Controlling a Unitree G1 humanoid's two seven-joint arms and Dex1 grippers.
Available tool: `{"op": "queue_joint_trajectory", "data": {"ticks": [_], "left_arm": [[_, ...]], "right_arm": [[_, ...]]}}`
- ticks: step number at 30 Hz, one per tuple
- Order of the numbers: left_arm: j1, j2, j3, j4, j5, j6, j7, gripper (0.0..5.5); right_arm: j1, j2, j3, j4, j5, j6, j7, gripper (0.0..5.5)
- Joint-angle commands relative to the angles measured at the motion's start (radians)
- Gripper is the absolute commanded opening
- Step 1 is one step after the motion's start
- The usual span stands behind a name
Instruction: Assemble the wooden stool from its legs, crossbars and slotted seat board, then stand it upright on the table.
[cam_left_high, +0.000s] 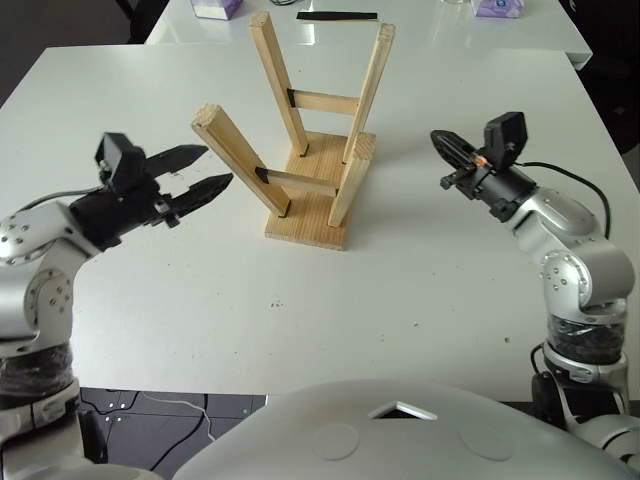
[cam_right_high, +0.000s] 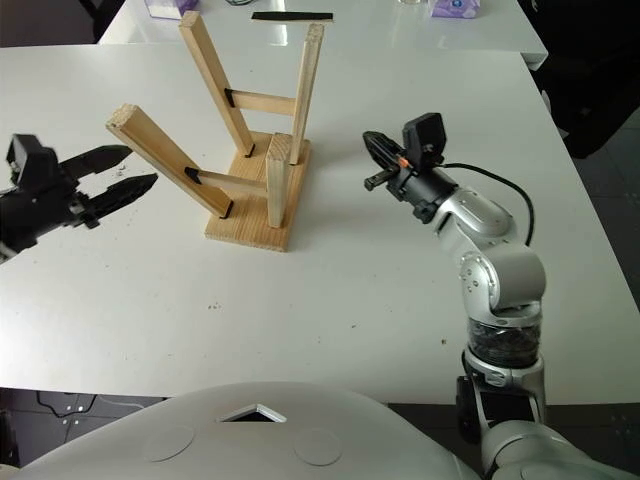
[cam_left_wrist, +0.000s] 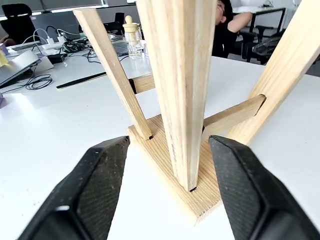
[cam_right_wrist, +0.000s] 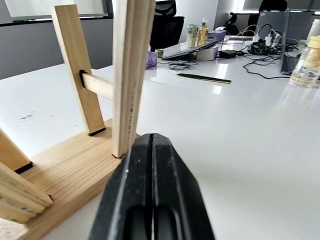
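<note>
While it's upturned, stool beside L pincer

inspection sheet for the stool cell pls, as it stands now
Surface: white table, a few small dark specks.
Job's things: stool upside down; seat board flat on the table, four legs pointing up, two crossbars seated between leg pairs. Not yet stood upright.
Clutter: black strip and purple boxes on the far table.
Hands: left hand open, pointed at the nearest leg, not closed on it; right hand shut, empty, apart from the stool on its left.
Cables: black cable along the right arm; floor cables below the near edge.
Surroundings: office chair, bottle on desks behind.
</note>
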Motion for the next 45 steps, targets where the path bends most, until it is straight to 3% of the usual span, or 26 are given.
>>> {"op": "queue_joint_trajectory", "data": {"ticks": [1, 3, 5, 12, 15, 24, 30, 37, 43, 45], "left_arm": [[0.040, -0.076, 0.155, -0.037, -0.120, 0.049, 0.129, 2.34], [0.029, -0.123, 0.211, -0.026, -0.148, 0.049, 0.230, 2.01], [0.005, -0.163, 0.185, 0.010, -0.061, 0.008, 0.339, 1.68], [-0.161, -0.438, -0.287, -0.031, 0.250, -0.075, 0.626, 0.44], [-0.168, -0.514, -0.406, -0.065, 0.308, -0.067, 0.684, 0.03], [-0.052, -0.580, -0.436, -0.248, 0.381, 0.024, 0.856, 0.03], [-0.023, -0.589, -0.389, -0.336, 0.404, 0.049, 0.913, 0.03], [-0.040, -0.580, -0.229, -0.401, 0.527, 0.096, 1.081, 0.03], [0.019, -0.576, -0.329, -0.485, 0.533, 0.175, 1.040, 0.03], [-0.009, -0.574, -0.446, -0.484, 0.486, 0.204, 0.969, 0.03]], "right_arm": [[0.001, 0.007, -0.001, -0.009, 0.000, 0.008, -0.017, 0.00], [-0.009, 0.030, 0.013, -0.021, 0.002, 0.017, -0.038, 0.00], [-0.015, 0.058, 0.033, -0.033, 0.000, 0.025, -0.067, 0.00], [-0.022, 0.198, 0.190, -0.143, -0.125, 0.107, -0.305, 0.00], [-0.029, 0.189, 0.285, -0.185, -0.239, 0.120, -0.374, 0.00], [-0.005, 0.221, 0.376, -0.325, -0.352, 0.224, -0.449, 0.00], [0.027, 0.204, 0.276, -0.321, -0.433, 0.240, -0.499, 0.00], [0.057, 0.255, 0.227, -0.448, -0.561, 0.299, -0.600, 0.00], [0.125, 0.266, 0.335, -0.545, -0.622, 0.434, -0.613, 0.00], [0.082, 0.290, 0.453, -0.523, -0.586, 0.441, -0.573, 0.00]]}}
